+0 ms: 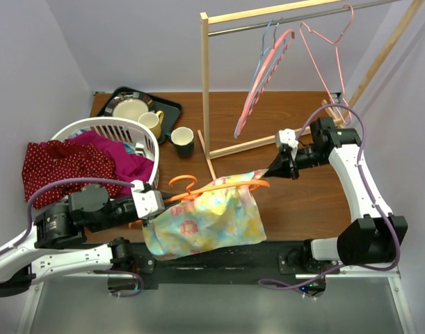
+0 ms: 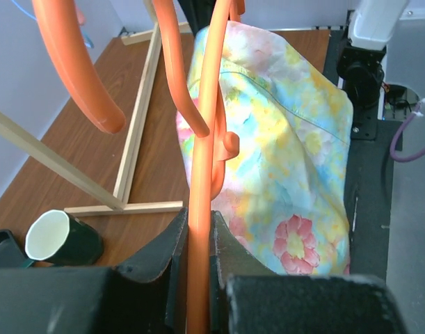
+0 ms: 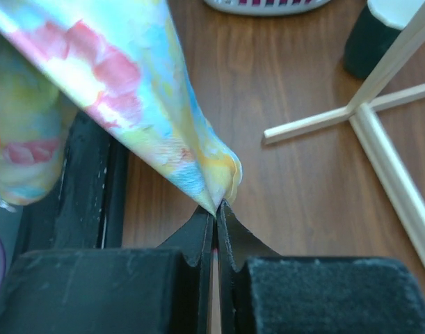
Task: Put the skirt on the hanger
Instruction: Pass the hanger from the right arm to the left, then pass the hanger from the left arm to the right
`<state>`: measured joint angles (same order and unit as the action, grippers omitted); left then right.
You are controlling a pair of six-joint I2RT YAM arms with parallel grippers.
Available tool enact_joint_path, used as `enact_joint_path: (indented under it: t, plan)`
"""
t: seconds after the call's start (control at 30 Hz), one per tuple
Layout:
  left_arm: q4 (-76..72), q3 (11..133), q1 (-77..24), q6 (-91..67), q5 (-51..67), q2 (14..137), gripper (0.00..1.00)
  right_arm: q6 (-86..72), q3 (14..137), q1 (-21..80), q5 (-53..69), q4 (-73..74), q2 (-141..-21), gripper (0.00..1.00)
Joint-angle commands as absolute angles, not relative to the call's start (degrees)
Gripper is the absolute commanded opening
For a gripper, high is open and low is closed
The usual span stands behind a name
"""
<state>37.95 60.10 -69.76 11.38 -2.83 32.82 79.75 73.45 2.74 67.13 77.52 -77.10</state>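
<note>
A pastel floral skirt [image 1: 205,219] drapes over an orange hanger [image 1: 198,189] held above the table's near edge. My left gripper [image 1: 161,204] is shut on the hanger's bar, which runs up between its jaws as the orange hanger [image 2: 200,209] in the left wrist view, with the skirt [image 2: 295,160] hanging to its right. My right gripper [image 1: 271,169] is shut on a corner of the skirt [image 3: 163,125]; the cloth is pinched at the fingertips of the right gripper [image 3: 216,206] and stretches away up-left.
A wooden rack [image 1: 206,83] with pink and blue wire hangers [image 1: 264,76] stands behind. A white laundry basket [image 1: 122,132] holds red and magenta clothes. A dark mug [image 1: 182,141], a yellow mug [image 1: 152,122] and a black tray [image 1: 139,104] sit at the back left.
</note>
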Motion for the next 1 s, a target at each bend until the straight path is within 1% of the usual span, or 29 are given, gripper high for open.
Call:
enact_joint_path:
  t: [0.0, 0.07, 0.1, 0.23, 0.3, 0.33, 0.37, 0.4, 0.43, 0.5, 0.53, 0.57, 0.6, 0.67, 0.77, 0.87, 0.97]
  plan:
    - [27.8, 60.6, -69.7, 11.9, -4.6, 32.1, 0.00, 83.9, 68.8, 3.1, 61.5, 90.4, -73.3, 0.31]
    - [28.4, 60.5, -69.7, 12.2, -5.9, 32.8, 0.00, 82.6, 69.0, 2.7, 57.2, 89.9, -70.2, 0.55]
    - [28.8, 60.3, -69.7, 12.3, -6.2, 33.5, 0.00, 78.9, 69.6, 2.5, 55.7, 89.0, -68.6, 0.64]
    - [30.2, 59.4, -69.7, 12.0, -8.1, 34.9, 0.00, 66.1, 75.4, 2.2, 46.2, 80.1, -60.2, 0.71]
    - [30.3, 59.1, -69.7, 11.6, -8.6, 35.3, 0.00, 63.7, 77.9, 2.2, 42.0, 79.0, -57.7, 0.74]
    - [30.3, 59.1, -69.7, 11.4, -9.0, 35.4, 0.00, 63.9, 81.2, 2.2, 41.7, 80.1, -57.4, 0.75]
    - [30.1, 59.1, -69.7, 11.3, -9.0, 35.7, 0.00, 64.5, 82.7, 2.2, 42.4, 83.8, -57.6, 0.75]
    - [30.0, 59.0, -69.7, 11.2, -8.7, 36.1, 0.00, 67.0, 83.9, 2.2, 45.5, 86.1, -58.0, 0.77]
    - [29.8, 59.0, -69.7, 11.3, -8.1, 36.5, 0.00, 68.8, 85.4, 2.3, 48.6, 88.7, -58.3, 0.80]
    - [28.7, 59.0, -69.7, 11.5, -7.1, 38.1, 0.00, 66.8, 84.7, 3.9, 53.1, 89.8, -57.6, 0.88]
    - [28.1, 58.9, -69.7, 11.6, -6.0, 38.9, 0.00, 66.4, 84.1, 5.7, 55.3, 89.8, -57.5, 0.90]
    - [27.3, 58.9, -69.7, 11.8, -5.4, 39.9, 0.00, 65.7, 84.2, 10.2, 55.5, 89.4, -57.6, 0.90]
    - [27.1, 59.1, -69.7, 11.8, -4.9, 41.8, 0.00, 62.3, 84.5, 12.1, 55.6, 88.7, -58.3, 0.91]
    - [25.4, 59.3, -69.7, 12.0, -3.3, 43.7, 0.00, 61.7, 84.8, 13.9, 59.6, 88.9, -59.0, 0.91]
    - [22.9, 59.7, -69.7, 12.1, -1.3, 46.6, 0.00, 61.5, 84.4, 15.0, 60.6, 88.8, -60.6, 0.91]
    - [20.5, 60.0, -69.7, 12.6, -0.4, 48.6, 0.00, 61.7, 81.6, 15.5, 61.3, 88.9, -61.6, 0.86]
    - [19.4, 60.8, -69.7, 13.3, -0.5, 50.0, 0.00, 62.8, 77.4, 16.1, 60.7, 89.7, -61.1, 0.74]
